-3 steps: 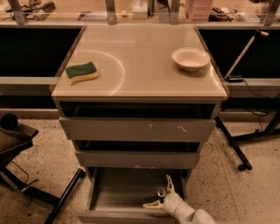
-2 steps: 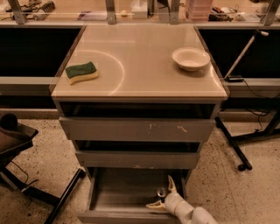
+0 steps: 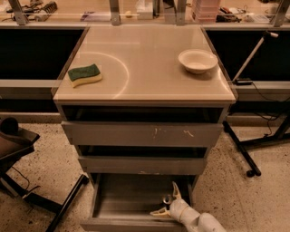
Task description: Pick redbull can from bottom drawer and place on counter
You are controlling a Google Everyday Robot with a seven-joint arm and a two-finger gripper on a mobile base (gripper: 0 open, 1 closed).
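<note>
Barely shifted since 1 second ago, the pale gripper (image 3: 163, 199) sits low in the shallow grey bottom drawer (image 3: 122, 199), its 2 tapered jaws spread wide, the small silver-topped redbull can (image 3: 167, 198) between them.

A speckled, pale stone-like floor (image 3: 253, 199) runs under warm yellowish light. Along the back stands a long beige shelf (image 3: 68, 18) with metal posts (image 3: 114, 11) and clutter, with dark recesses below it. At the left sit a dark seat (image 3: 13, 140) and a black slanting leg (image 3: 65, 204). At the right are a black wheeled stand base (image 3: 240, 149), a leaning white pole (image 3: 251, 56) and a loose cable (image 3: 267, 115). The gripper (image 3: 166, 200) sits at the bottom edge, right of centre, fingers spread.
</note>
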